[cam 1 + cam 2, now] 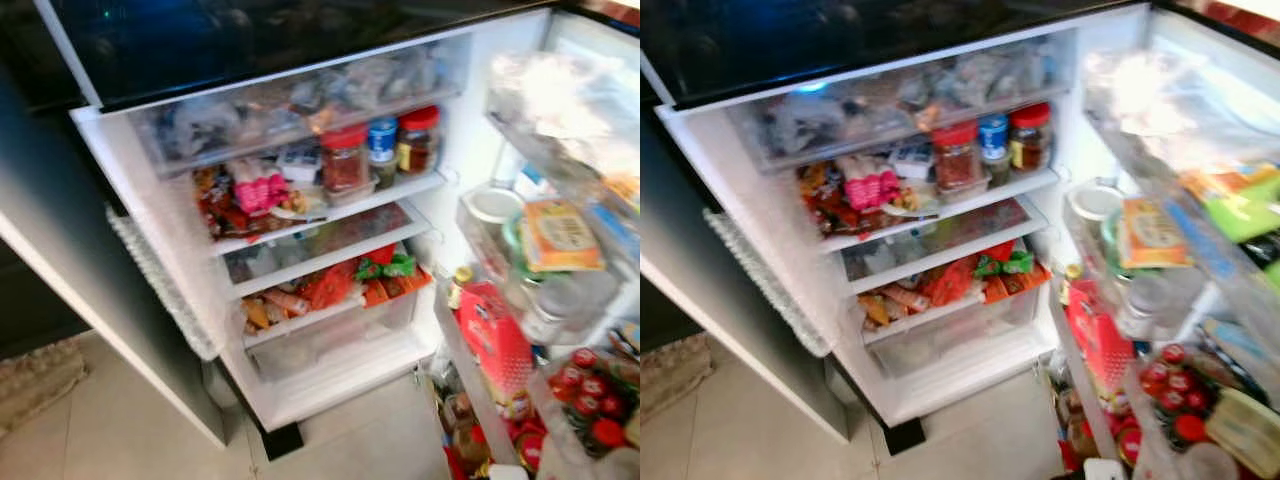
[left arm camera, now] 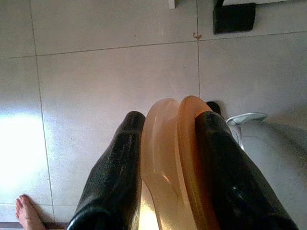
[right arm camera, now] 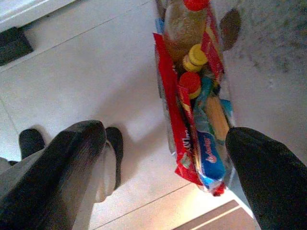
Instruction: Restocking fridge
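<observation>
Between fridge (image 1: pixel 300 400) and door bins (image 1: pixel 480 380): floor (image 1: pixel 370 440)

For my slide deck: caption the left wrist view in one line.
Left tool shut on a translucent orange plastic item, hanging above the pale tiled floor, a person's bare foot at the edge.

The frosted top drawer's (image 1: pixel 300 100) contents are blurred; the red-capped door bottles (image 1: pixel 590 395) are cut off.

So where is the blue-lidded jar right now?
In the left eye view, the blue-lidded jar stands on the fridge's upper white shelf, toward its right end, between two red-lidded glass jars.
</observation>
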Robot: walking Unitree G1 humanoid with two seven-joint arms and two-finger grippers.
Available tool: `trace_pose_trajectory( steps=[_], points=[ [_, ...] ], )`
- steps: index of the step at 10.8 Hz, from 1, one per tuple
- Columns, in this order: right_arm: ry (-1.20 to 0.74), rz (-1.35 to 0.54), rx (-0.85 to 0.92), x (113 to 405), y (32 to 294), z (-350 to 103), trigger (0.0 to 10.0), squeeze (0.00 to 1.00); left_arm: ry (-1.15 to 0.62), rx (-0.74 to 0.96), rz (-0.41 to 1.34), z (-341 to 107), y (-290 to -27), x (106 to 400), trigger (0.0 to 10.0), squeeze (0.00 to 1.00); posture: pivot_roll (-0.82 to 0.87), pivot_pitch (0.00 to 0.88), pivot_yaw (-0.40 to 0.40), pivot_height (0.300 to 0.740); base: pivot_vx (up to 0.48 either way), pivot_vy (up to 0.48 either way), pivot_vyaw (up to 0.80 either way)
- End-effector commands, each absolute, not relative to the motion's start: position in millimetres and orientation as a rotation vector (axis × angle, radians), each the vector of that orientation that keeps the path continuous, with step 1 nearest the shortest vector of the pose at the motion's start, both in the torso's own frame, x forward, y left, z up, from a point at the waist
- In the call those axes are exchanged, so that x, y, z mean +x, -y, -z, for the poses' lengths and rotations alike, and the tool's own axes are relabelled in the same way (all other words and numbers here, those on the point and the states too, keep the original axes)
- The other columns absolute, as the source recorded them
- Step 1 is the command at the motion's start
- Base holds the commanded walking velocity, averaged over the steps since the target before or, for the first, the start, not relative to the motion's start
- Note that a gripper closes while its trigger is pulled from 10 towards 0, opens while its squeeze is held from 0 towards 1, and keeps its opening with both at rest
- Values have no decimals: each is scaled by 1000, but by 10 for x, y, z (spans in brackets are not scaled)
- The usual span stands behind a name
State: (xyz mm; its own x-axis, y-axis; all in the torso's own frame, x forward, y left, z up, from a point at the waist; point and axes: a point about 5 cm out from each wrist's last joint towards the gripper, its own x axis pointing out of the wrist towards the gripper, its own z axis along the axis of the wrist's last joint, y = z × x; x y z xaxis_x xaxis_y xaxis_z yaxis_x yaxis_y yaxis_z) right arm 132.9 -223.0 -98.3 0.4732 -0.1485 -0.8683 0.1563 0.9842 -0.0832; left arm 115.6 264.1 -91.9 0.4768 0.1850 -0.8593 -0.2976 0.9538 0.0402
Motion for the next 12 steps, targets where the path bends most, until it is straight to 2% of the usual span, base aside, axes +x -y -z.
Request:
trace_pose_trajectory(
  steps=[1,9,12],
  points=[
    [-1069,199,0,1295,2262,988,10000,0,-1034,-111,-312,906,-2697,1137,10000,0,-97,0,90,740,0,-285,0],
    [-1070,196,9,1293,2248,991,10000,0,-1031,-108,-301,901,-2705,1143,10000,0,-97,0,96,740,0,-345,0],
    [-1071,193,15,1294,2247,992,10000,0,-1022,-109,-292,896,-2702,1153,10000,0,-98,0,95,740,0,0,0]
  ],
)
